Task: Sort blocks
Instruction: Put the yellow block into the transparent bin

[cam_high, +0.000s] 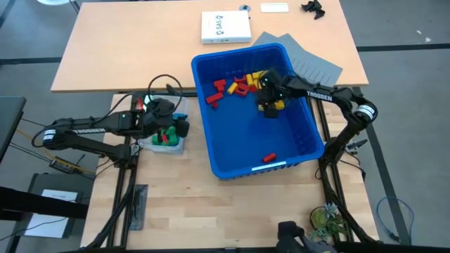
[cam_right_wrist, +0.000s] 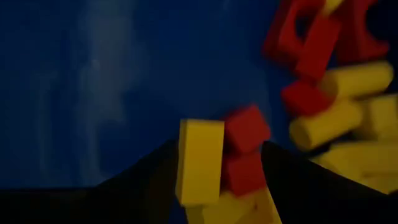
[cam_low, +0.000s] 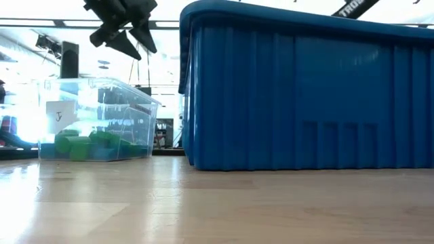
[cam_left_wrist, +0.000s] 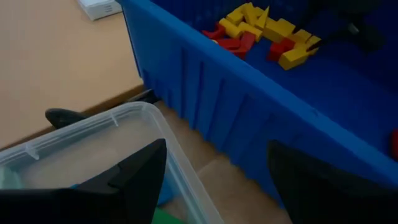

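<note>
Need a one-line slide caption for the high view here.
Left gripper open over the clear tub; right gripper down among red and yellow blocks in the blue bin.

On the table (cam_high: 84, 56) the bin (cam_high: 302, 151) stands in the middle, with the tub (cam_high: 176, 146) just beside its left wall. Most blocks (cam_high: 235, 86) lie heaped in the bin's far part; one block (cam_high: 268, 157) lies alone near its front wall, and a few more blocks (cam_high: 166, 137) sit in the tub. The left pincer (cam_high: 169, 126) hangs over the tub; the right pincer (cam_high: 271, 105) reaches down inside the bin at the heap's right edge. Behind the bin lie a box (cam_high: 225, 27) and a mat (cam_high: 316, 65).
</note>
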Action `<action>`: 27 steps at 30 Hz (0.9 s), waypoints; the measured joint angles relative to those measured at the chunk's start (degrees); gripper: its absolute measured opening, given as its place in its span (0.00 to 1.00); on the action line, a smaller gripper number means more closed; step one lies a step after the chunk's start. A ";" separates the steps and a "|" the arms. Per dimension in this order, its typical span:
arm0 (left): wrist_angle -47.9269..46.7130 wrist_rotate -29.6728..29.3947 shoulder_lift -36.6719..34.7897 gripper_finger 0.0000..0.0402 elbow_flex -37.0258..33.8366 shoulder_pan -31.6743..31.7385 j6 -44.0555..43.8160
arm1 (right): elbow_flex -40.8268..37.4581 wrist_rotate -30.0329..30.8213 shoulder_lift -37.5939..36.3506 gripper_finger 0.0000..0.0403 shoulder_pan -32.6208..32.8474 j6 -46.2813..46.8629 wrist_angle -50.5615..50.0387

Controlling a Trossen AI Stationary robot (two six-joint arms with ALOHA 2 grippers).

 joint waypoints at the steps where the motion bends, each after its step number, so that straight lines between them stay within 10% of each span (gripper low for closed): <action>1: -0.04 0.02 0.03 0.71 0.00 -0.02 0.07 | -0.85 0.15 0.00 0.56 -0.30 -0.02 0.47; 27: -5.67 2.77 0.04 0.71 -0.19 -4.30 -6.16 | -17.52 -4.53 0.00 0.56 -3.41 -0.29 22.72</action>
